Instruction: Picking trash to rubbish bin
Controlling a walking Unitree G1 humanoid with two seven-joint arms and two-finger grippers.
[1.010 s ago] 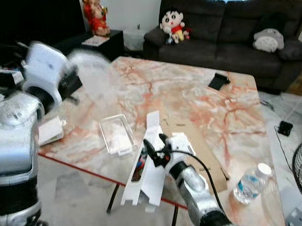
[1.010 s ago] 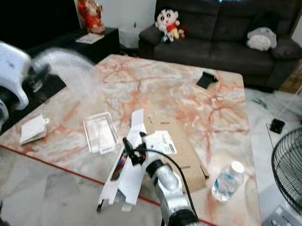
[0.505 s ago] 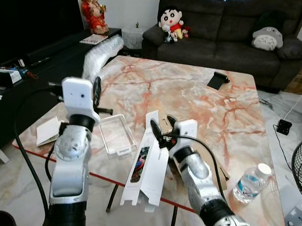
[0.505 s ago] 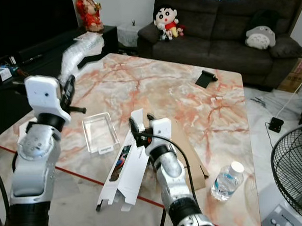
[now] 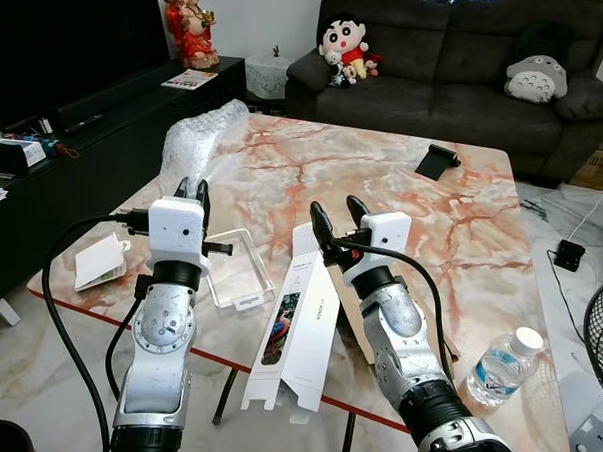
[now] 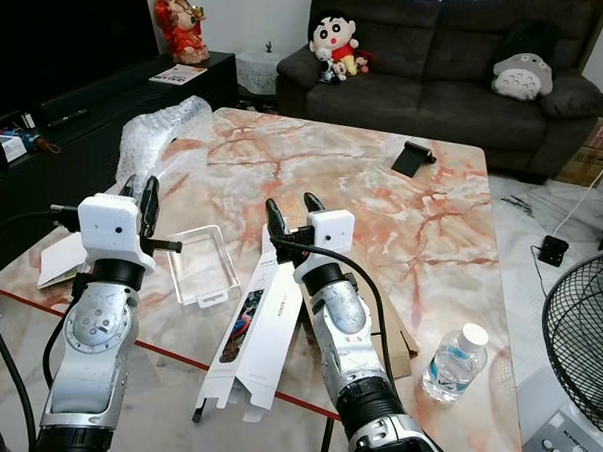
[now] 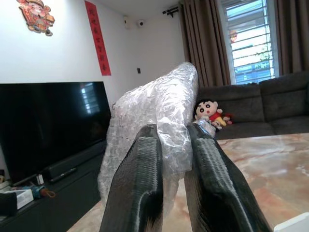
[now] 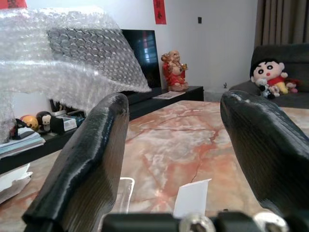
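Left end effector: clamped on the bubble wrap, which trailed forward from it.
Right end effector: gaped empty, above the flat white box on the coffee table.

Pretty clearly a home living room: dark grey fabric sofa with plush toys along the top of the frame, big black flat-screen TV on a low cabinet, orange-veined marble coffee table mid-frame.
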